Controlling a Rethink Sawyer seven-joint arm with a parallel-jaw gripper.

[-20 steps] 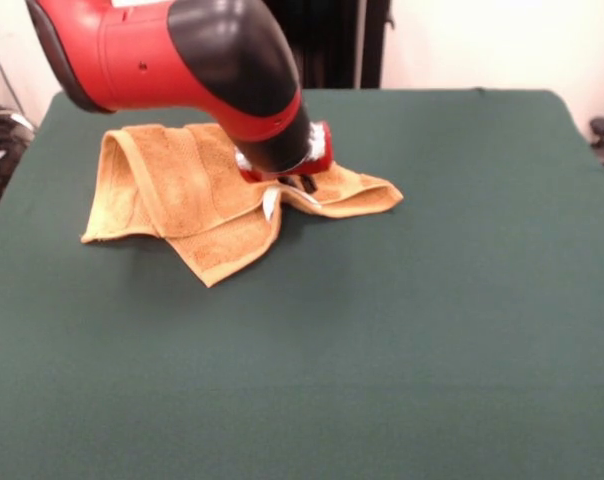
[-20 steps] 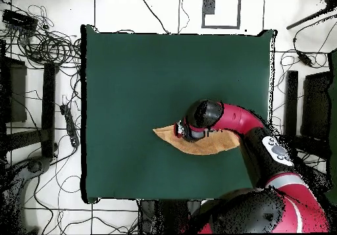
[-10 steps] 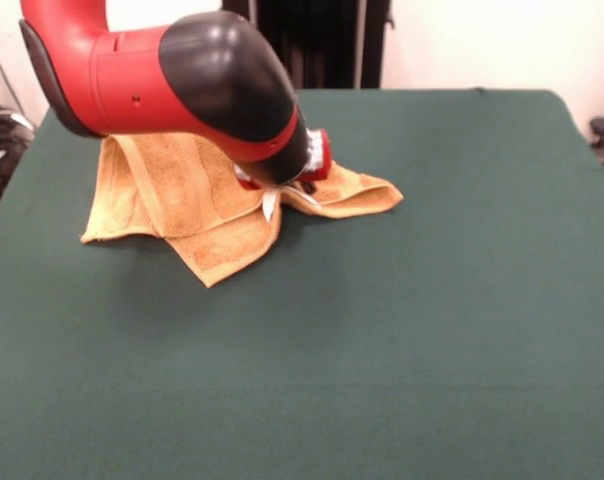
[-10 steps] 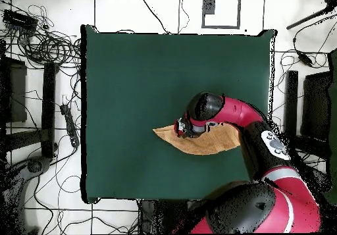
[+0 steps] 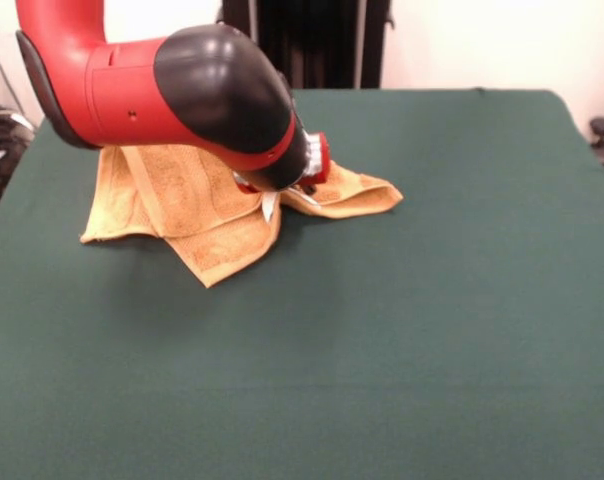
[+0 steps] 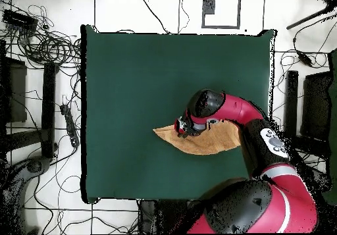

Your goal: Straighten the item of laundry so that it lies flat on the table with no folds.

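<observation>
Towel (image 5: 207,215): mustard-yellow terry, lying crumpled on the tabletop (image 5: 432,330), not flat. In the front view one layer is folded over another; a pointed corner sticks out toward the camera, a narrower flap runs out from under the arm to the right, and the left part rises in a soft hump beneath the arm. A woven border band shows along the pointed corner's edges. A small white tag (image 5: 269,206) hangs at the fold just beside the hand. In the overhead view the towel (image 6: 204,143) reads as a flattened wedge, its pointed tip aimed away from the arm's side.

Tabletop: dark green cloth, far wider than the towel, which sits toward the robot's side of it.

Arm (image 5: 162,85): red and black, reaching low across the towel and covering its upper middle.

Hand (image 5: 294,183): red-cased, set down at the towel's central fold, touching or just above the cloth. Its tips are hidden behind the wrist and the folds, so I cannot tell how far open it is, nor whether it has hold of the cloth.
</observation>
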